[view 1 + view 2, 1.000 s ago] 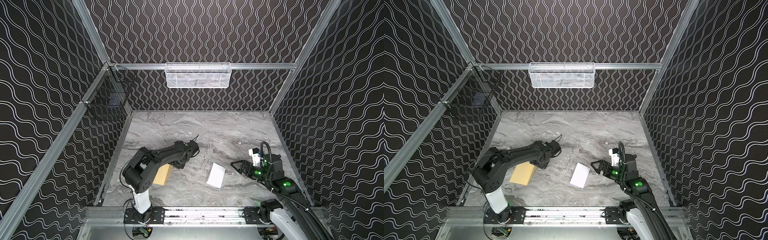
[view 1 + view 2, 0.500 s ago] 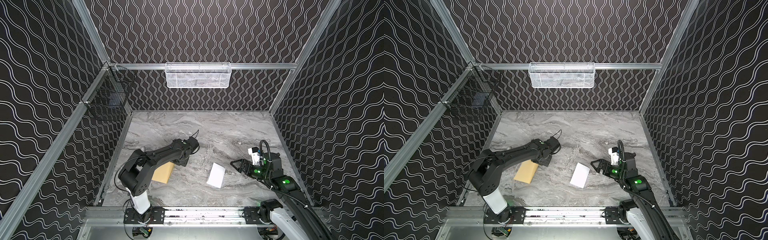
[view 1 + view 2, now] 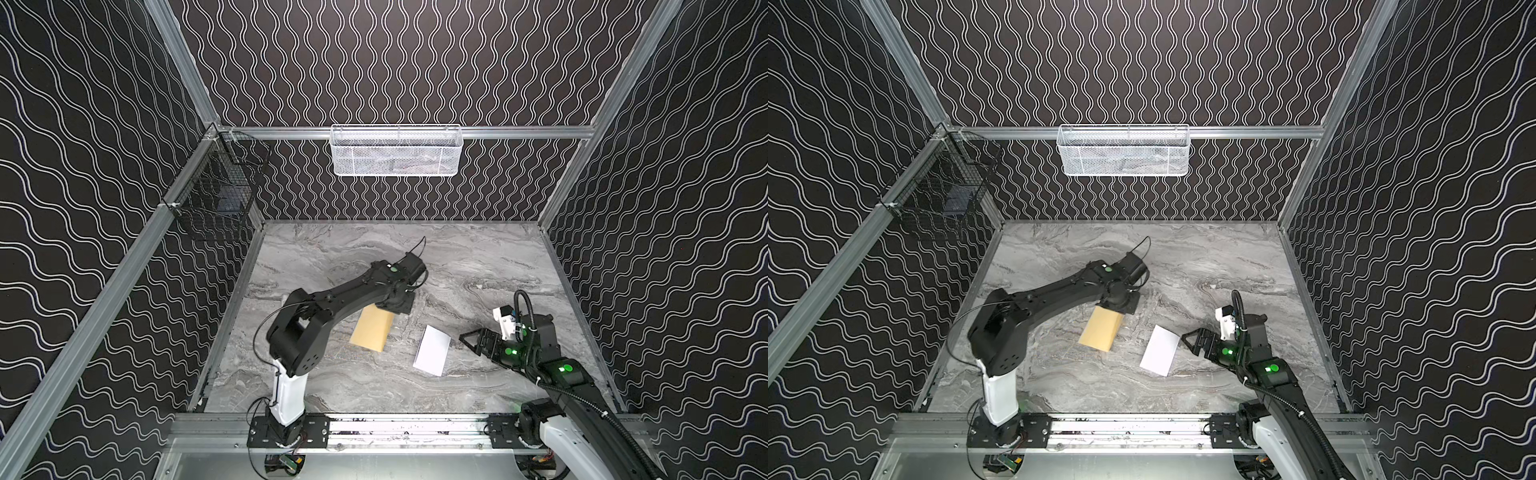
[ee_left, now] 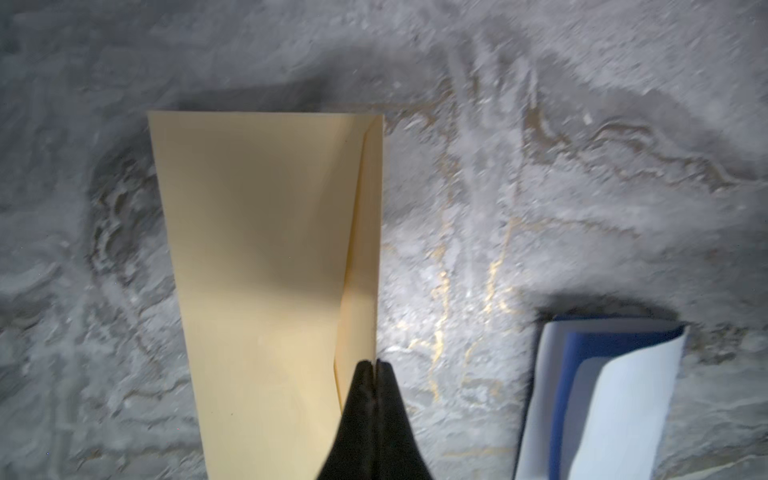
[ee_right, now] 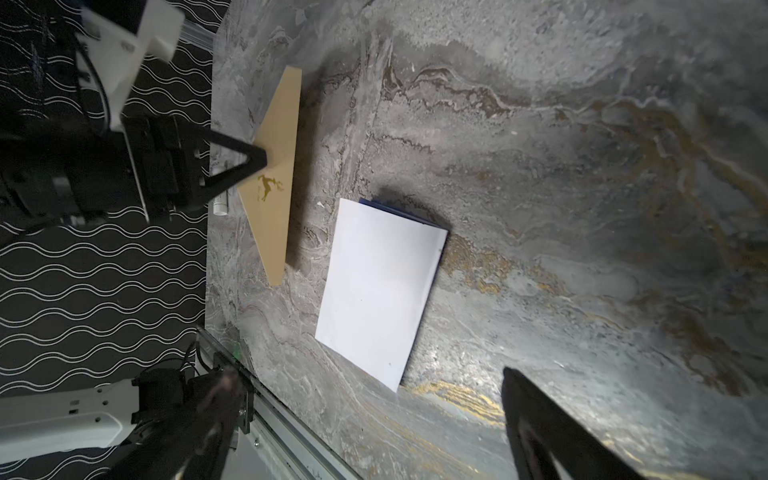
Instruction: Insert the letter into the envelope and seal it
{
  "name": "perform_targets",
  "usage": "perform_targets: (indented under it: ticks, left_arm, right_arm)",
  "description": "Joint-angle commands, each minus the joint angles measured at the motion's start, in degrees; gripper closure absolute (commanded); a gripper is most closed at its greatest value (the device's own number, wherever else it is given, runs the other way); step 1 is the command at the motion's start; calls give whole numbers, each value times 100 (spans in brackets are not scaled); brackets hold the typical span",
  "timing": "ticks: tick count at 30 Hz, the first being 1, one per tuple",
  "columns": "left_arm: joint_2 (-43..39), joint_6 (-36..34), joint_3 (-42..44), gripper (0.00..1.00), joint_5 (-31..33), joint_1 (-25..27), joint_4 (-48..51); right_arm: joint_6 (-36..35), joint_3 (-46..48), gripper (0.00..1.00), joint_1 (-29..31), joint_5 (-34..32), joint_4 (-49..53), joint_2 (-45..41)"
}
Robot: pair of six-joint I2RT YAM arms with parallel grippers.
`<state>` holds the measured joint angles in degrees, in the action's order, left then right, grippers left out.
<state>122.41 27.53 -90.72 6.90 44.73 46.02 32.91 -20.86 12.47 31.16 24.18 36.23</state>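
top views, envelope [image 3: 372,331]: tan matte paper, long rectangle, held up off the grey marbled table [image 3: 478,266] by the left gripper; far end hidden under the left arm's wrist in both top views.
top views, left gripper [image 3: 385,311]: at the envelope's far end, tips covered by its own black wrist.
top views, letter [image 3: 432,351]: plain white rectangle, just right of the envelope, bare marble between.
top views, right gripper [image 3: 471,343]: beyond the letter from the envelope, jaws spread wide, nothing between them.
top views, surroundings: white mesh basket [image 3: 395,151] and black wire basket [image 3: 216,195], both well beyond the envelope's far end, hung on the rails.
left wrist, envelope: smooth cream-tan, fold line running along one long edge; black tips clenched tight on that edge, grasping it.
left wrist, letter: folded, white with blue layers showing at its end, beside the envelope.
right wrist, gold mark [image 5: 270,188]: dark-gold leaping-deer figure on the envelope's face, close to the pinched end.
right wrist, small white tube [image 5: 220,205]: just beside the envelope, partly hidden by the left gripper.
right wrist, fingers [image 5: 548,432]: black and pointed, well clear of the letter.
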Motion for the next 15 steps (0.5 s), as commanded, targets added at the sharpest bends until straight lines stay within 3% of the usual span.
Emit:
perform_targets:
  ticks: [1,7,15]
  left_arm:
    - [453,321,-535,100,-349,82,-87]
    - [1215,736,-1506,100,-509,143,-5]
    - [1614,1569,-1876,100,-1019,142,-704]
  right_arm:
    - [215,179,1,13,128,-173,-133]
    - [355,395,1,12,136,-49,-428]
    - [599,713,1,19,223,-57,-667]
